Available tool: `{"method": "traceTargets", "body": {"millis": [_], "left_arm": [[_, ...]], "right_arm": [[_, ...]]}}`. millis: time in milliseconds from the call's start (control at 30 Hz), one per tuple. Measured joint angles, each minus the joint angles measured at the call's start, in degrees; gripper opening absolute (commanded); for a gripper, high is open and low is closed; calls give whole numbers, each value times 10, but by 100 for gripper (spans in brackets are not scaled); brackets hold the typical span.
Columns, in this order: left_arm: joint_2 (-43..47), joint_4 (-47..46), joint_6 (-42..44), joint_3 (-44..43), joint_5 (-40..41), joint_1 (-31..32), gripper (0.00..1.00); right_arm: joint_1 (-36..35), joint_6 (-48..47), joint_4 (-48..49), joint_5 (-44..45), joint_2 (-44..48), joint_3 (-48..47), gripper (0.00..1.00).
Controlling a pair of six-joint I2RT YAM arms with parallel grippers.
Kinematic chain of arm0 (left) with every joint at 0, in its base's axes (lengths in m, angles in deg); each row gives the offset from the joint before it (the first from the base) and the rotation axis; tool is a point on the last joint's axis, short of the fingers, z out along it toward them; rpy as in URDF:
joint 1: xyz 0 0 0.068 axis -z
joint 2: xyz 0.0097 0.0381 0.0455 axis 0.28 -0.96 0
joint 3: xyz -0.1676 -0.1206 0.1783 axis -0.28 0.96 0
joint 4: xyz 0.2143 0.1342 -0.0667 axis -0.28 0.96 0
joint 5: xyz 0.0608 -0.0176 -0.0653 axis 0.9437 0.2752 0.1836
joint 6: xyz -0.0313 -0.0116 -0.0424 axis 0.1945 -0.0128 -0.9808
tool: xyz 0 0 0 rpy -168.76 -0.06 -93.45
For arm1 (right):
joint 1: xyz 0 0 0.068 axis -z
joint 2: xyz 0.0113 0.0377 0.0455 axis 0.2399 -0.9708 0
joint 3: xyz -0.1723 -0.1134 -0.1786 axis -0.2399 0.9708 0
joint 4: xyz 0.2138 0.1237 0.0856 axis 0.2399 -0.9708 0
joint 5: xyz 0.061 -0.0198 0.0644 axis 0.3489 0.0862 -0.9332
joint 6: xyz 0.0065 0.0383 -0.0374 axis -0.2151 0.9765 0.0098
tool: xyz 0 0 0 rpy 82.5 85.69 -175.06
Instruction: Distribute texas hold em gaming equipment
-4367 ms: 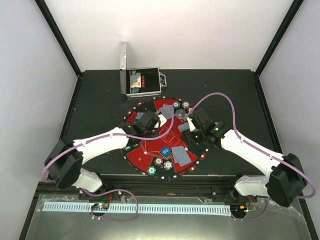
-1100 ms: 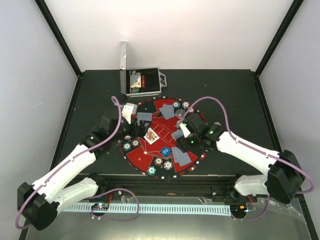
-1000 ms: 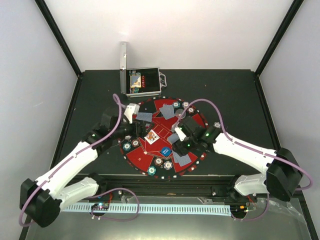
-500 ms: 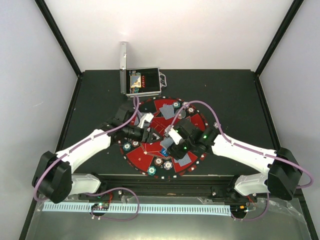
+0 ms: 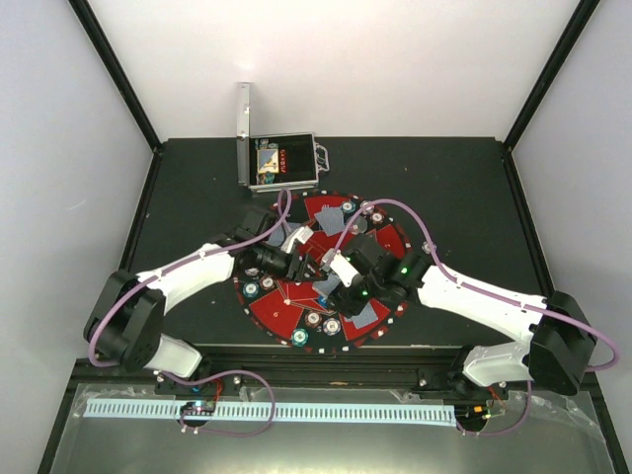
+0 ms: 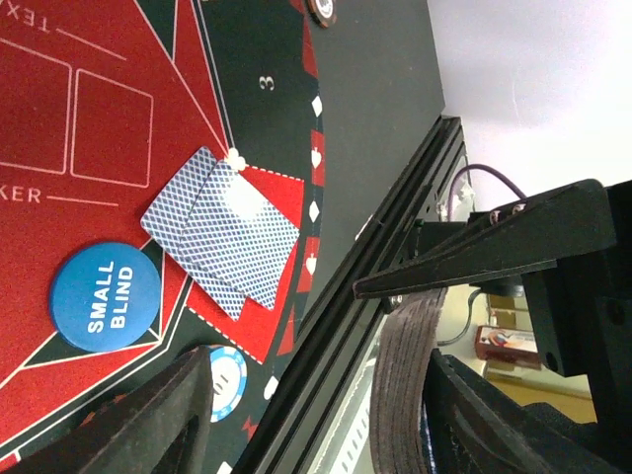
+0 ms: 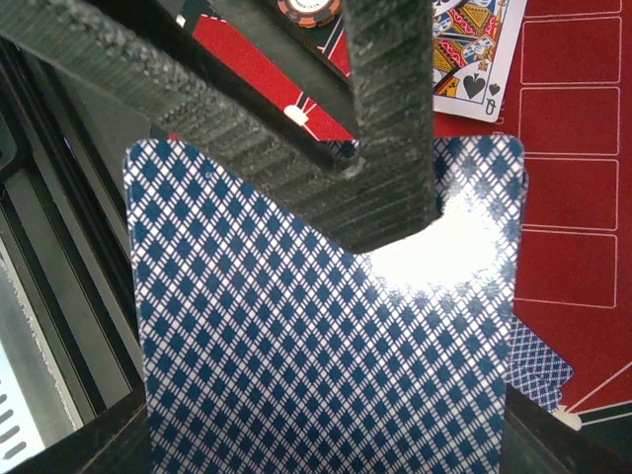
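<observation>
Card (image 7: 316,346), its glossy back a lattice of blue diamonds on white with rounded corners, is clamped by two opposite edges between the ribbed black fingers (image 7: 395,118) of the right gripper (image 7: 360,197), held over the mat (image 5: 279,308). Right arm (image 5: 474,301) stretches low from its base leftward to the mat's centre. Left arm (image 5: 193,281) reaches rightward from its own side, so the two wrists nearly meet, with a purple cable looping over each.

Left gripper (image 6: 316,395) hangs over the mat with its jaws spread wide and nothing between them. In its view two cards (image 6: 222,232) lie overlapping and face down on a red wedge. Just beside them are a flat blue disc (image 6: 106,296) lettered SMALL BLIND and a teal chip (image 6: 225,373) with white edge stripes.

Past the right fingers a court card (image 7: 474,59) showing a spade lies face up on the mat's printed boxes, a brown chip (image 7: 308,8) near it. Silver case (image 5: 284,163) stands open, lid upright, on the dark table (image 5: 197,197) beyond the round red-and-black mat.
</observation>
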Motion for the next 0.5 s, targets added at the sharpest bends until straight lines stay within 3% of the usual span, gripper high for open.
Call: {"method": "traceTargets", "body": {"millis": [500], "left_arm": [[12,60,54,-27,20,0,37]], "right_arm": [[-2,-3,-1,-1,-1,0,63]]}}
